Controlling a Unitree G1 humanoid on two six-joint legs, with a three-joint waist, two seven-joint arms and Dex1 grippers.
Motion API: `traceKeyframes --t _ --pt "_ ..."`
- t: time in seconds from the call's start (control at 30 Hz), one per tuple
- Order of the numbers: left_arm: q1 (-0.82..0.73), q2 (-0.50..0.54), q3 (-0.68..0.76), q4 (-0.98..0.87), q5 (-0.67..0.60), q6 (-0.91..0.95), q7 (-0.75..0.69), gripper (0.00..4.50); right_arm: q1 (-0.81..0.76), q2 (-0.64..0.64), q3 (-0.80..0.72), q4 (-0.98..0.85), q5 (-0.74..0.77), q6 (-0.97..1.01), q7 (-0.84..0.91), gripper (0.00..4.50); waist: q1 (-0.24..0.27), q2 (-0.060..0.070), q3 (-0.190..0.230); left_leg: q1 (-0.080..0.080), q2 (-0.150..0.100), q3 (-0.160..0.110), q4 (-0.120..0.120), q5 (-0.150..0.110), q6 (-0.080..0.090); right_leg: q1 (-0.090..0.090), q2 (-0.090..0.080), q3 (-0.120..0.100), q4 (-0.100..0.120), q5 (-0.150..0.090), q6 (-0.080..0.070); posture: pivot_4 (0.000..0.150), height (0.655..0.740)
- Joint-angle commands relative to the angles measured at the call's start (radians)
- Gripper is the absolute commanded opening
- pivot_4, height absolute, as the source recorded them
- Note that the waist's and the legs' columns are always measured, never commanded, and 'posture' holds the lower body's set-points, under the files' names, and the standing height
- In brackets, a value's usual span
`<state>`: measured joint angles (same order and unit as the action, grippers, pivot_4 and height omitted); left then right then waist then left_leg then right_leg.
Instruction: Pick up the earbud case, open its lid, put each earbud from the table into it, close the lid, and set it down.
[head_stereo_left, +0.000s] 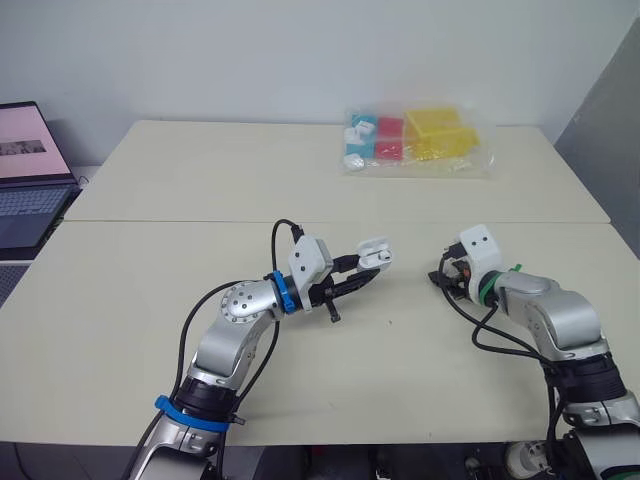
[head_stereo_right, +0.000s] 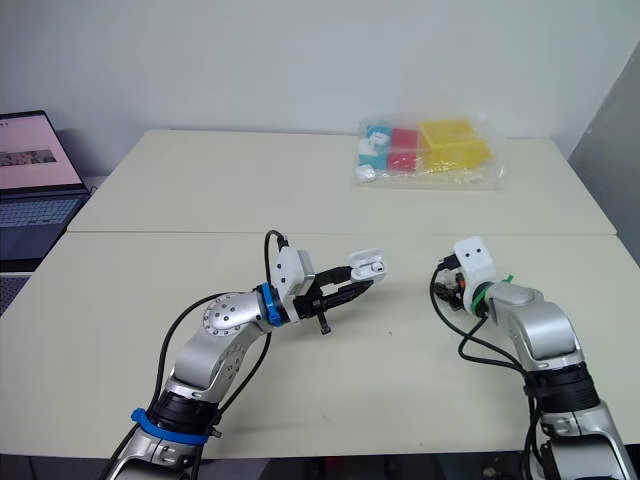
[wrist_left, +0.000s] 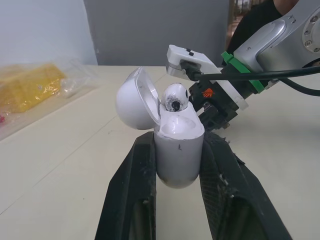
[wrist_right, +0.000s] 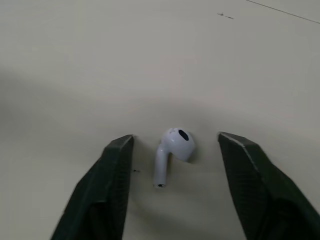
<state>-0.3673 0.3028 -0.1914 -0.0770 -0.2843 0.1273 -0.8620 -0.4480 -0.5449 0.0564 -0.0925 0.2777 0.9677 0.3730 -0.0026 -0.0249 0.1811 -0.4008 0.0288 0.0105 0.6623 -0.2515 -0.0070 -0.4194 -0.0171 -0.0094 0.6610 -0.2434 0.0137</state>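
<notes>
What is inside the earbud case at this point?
One earbud sits in the open earbud case, its head above the rim; its stem is hidden inside. The other socket cannot be seen. The second earbud lies on the table.

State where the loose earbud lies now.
In the right wrist view the earbud lies on the table, on the robot's right, between the open fingers of the right gripper, touching neither. The left gripper holds the case.

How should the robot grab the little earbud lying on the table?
Pinch the earbud across its round head, coming straight down from above. It lies flat on the table, with both sides free for the jaws.
</notes>
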Motion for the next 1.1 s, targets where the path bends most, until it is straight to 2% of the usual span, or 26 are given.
traceKeyframes --t 0.03,0.13,0.37,0.5,0.6,0.73,0.83,0.97,1.1 --pt "-0.012 -0.008 -0.002 -0.018 -0.001 -0.021 0.0 0.8 0.001 -0.009 -0.012 -0.003 -0.015 0.0 0.008 1.47 0.0 0.0 0.0 0.0 0.0 0.0 0.0 0.0 0.0 0.0 0.0 0.0 0.0 0.0 0.0 0.15 0.74" --pt "-0.013 -0.008 -0.002 -0.016 -0.001 -0.022 -0.001 0.8 0.006 -0.006 -0.009 -0.002 -0.021 -0.005 0.01 0.45 0.0 0.0 0.0 0.0 0.0 0.0 0.0 0.0 0.0 0.0 0.0 0.0 0.0 0.0 0.0 0.15 0.74" --pt "-0.012 -0.003 0.0 -0.022 0.001 -0.018 0.001 0.8 0.015 -0.05 0.012 -0.034 -0.039 -0.025 0.064 0.45 0.001 0.0 0.0 0.0 0.0 0.0 0.0 0.0 0.0 0.0 0.0 0.0 0.0 0.0 0.0 0.15 0.74" --pt "-0.003 0.008 0.003 -0.035 -0.001 -0.011 -0.001 0.8 0.06 -0.199 0.023 -0.156 0.055 -0.056 0.308 0.45 0.003 0.0 0.0 -0.001 0.0 -0.001 0.0 0.0 0.0 0.0 -0.001 -0.001 -0.001 0.0 0.0 0.15 0.74" --pt "0.002 0.014 0.004 -0.045 -0.004 -0.006 -0.001 0.8 0.086 -0.284 0.023 -0.191 0.09 -0.065 0.422 0.45 0.002 0.0 0.0 -0.001 0.0 0.0 0.0 0.0 0.0 0.0 -0.001 -0.001 -0.003 0.0 0.0 0.15 0.74" --pt "0.026 0.021 0.0 -0.079 -0.004 0.008 0.006 0.8 0.166 -0.485 0.066 -0.174 0.043 -0.292 0.685 0.45 0.001 0.0 0.0 0.0 0.0 0.0 0.0 0.0 0.0 0.0 -0.001 -0.001 -0.002 0.0 0.0 0.15 0.74" --pt "0.058 0.033 -0.006 -0.117 -0.005 0.023 0.006 0.8 0.204 -0.593 0.118 -0.112 -0.028 -0.455 0.816 0.45 0.001 0.0 0.0 0.0 0.0 0.0 0.0 0.0 0.0 0.0 0.0 -0.001 -0.002 0.0 0.0 0.15 0.74" --pt "0.075 0.042 0.001 -0.141 -0.006 0.038 0.01 0.8 0.221 -0.652 0.156 -0.034 -0.107 -0.601 0.899 0.45 -0.001 0.0 0.0 0.001 0.0 0.002 0.0 0.0 0.0 0.0 0.0 -0.001 -0.001 0.0 0.0 0.15 0.74" --pt "0.079 0.054 0.009 -0.152 -0.007 0.052 0.014 0.8 0.181 -0.624 0.17 0.061 -0.154 -0.698 0.925 0.45 -0.001 0.0 0.0 0.002 0.0 0.002 0.0 0.0 0.0 0.001 0.0 -0.001 -0.001 0.0 0.0 0.15 0.74"
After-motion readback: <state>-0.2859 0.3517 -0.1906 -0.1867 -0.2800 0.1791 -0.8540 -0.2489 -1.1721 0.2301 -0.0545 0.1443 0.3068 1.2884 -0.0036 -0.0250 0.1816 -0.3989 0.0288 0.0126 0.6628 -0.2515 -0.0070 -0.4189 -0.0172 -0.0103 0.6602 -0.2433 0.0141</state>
